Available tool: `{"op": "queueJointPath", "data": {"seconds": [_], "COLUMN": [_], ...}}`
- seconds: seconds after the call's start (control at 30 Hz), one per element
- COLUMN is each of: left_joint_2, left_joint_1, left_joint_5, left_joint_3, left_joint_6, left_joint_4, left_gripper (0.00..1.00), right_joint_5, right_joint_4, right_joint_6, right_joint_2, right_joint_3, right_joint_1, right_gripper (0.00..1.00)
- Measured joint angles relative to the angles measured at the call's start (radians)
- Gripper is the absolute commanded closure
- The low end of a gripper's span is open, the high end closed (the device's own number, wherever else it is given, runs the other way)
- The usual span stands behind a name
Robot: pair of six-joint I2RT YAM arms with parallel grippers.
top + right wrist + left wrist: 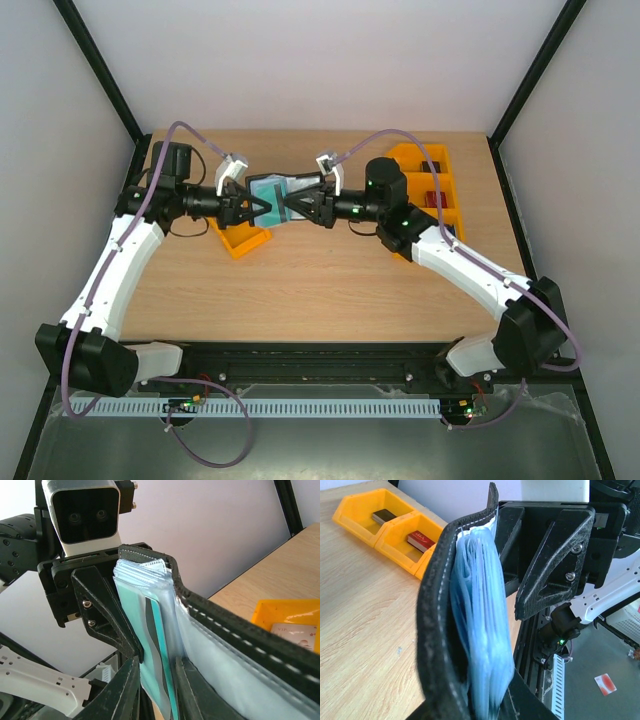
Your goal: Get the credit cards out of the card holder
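top external view: the card holder [268, 188] is held in the air above the counter [320, 290], between both arms, near an orange tray [240, 241]. the left claw [262, 208] is clamped narrow on the holder's black stitched flap. right wrist view: the right claw [156, 680] is part open around the teal credit cards [159, 640], which stand upright among the pale clear sleeves of the open holder. more orange trays [432, 175] sit at the right.

Bright, even light; the card holder [438, 630] blurs close to the lens.
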Motion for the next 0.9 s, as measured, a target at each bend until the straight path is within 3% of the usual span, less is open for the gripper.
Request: {"op": "queueJointPath", "data": {"seconds": [0.2, 0.4, 0.57, 0.77, 0.9], "left_joint_2": [0.000, 0.000, -0.007, -0.013, -0.013], "left_joint_1": [0.003, 0.015, 0.019, 0.018, 0.008], "left_joint_5": [0.012, 0.016, 0.019, 0.034, 0.071], "left_joint_3": [0.001, 0.006, 0.006, 0.006, 0.006], "left_joint_6": [0.023, 0.035, 0.043, 0.045, 0.049], "left_joint_4": [-0.022, -0.039, -0.053, -0.058, -0.057], "left_gripper": [0.98, 0.98, 0.98, 0.86, 0.85], "right_joint_5": [-0.005, 0.022, 0.003, -0.005, -0.005], "right_joint_4": [-0.011, -0.079, -0.070, -0.040, -0.024], "right_joint_6": [-0.007, -0.065, -0.049, -0.040, -0.031], "right_joint_2": [0.007, 0.037, 0.039, 0.015, -0.022], "right_joint_3": [0.009, 0.063, 0.062, 0.034, 0.006], "right_joint_1": [0.016, 0.034, 0.033, 0.033, 0.033], "right_gripper": [0.82, 0.98, 0.98, 0.98, 0.98]}}
